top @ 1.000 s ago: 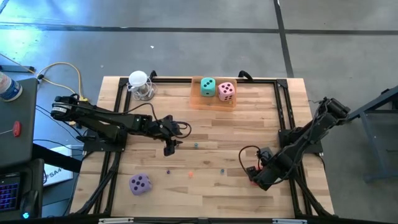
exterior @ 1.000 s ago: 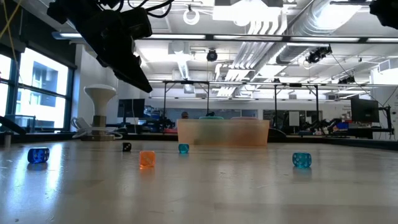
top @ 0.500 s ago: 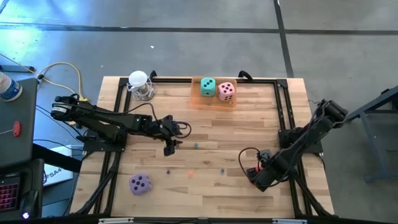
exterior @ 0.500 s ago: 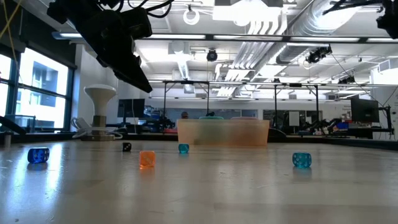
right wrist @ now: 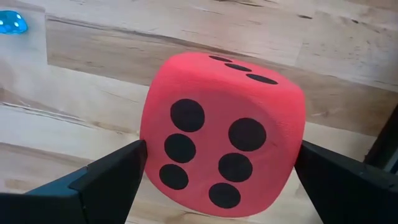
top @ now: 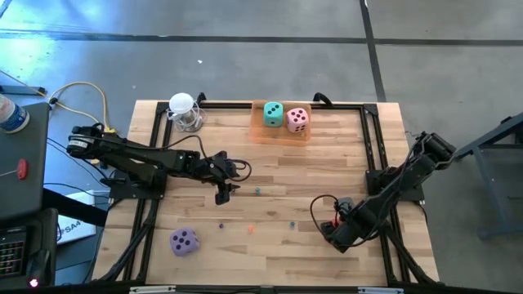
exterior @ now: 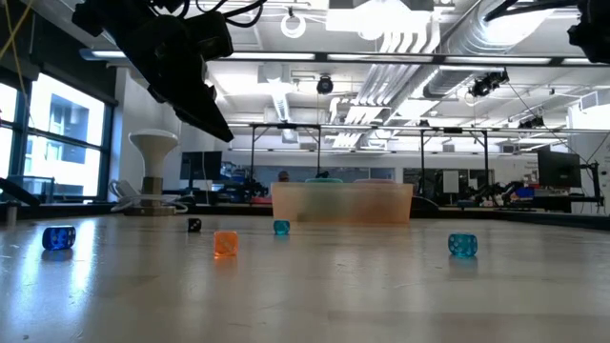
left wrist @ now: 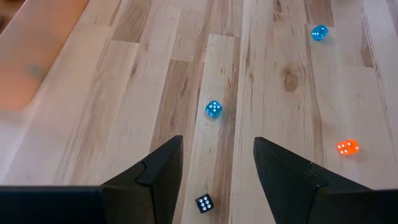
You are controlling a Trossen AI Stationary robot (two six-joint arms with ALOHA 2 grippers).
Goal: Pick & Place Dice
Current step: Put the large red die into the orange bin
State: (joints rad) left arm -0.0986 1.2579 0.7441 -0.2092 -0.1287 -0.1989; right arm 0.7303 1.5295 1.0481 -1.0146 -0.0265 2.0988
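Note:
The red die (right wrist: 221,143) fills the right wrist view, six pips facing the camera, and my right gripper (right wrist: 221,155) is open around it. From above, that gripper (top: 331,234) sits near the table's near right part and covers most of the die. The teal die (top: 273,113) and pink die (top: 297,119) rest in an orange tray (top: 280,133) at the far edge. Resting on the wood at the near left is the purple die (top: 183,241). My left gripper (top: 222,194) hangs open above the table's middle left, fingers apart (left wrist: 217,180). My right gripper has the red die between its two open fingers, one finger (right wrist: 118,174) beside the die's side face (right wrist: 149,140) and the other (right wrist: 336,177) on the opposite side. The arm slants down from the table's right. Whether the die is off the wood, I cannot tell.
Tiny bead dice lie scattered mid-table: a teal one (top: 257,191), an orange one (top: 250,229), a blue one (top: 221,224) and a black one (left wrist: 204,203). A white stand (top: 184,110) is at the far left corner. Black rails (top: 372,147) run along the table's sides.
My right gripper has shifted a little toward the table's near edge, with the red die between its fingers.

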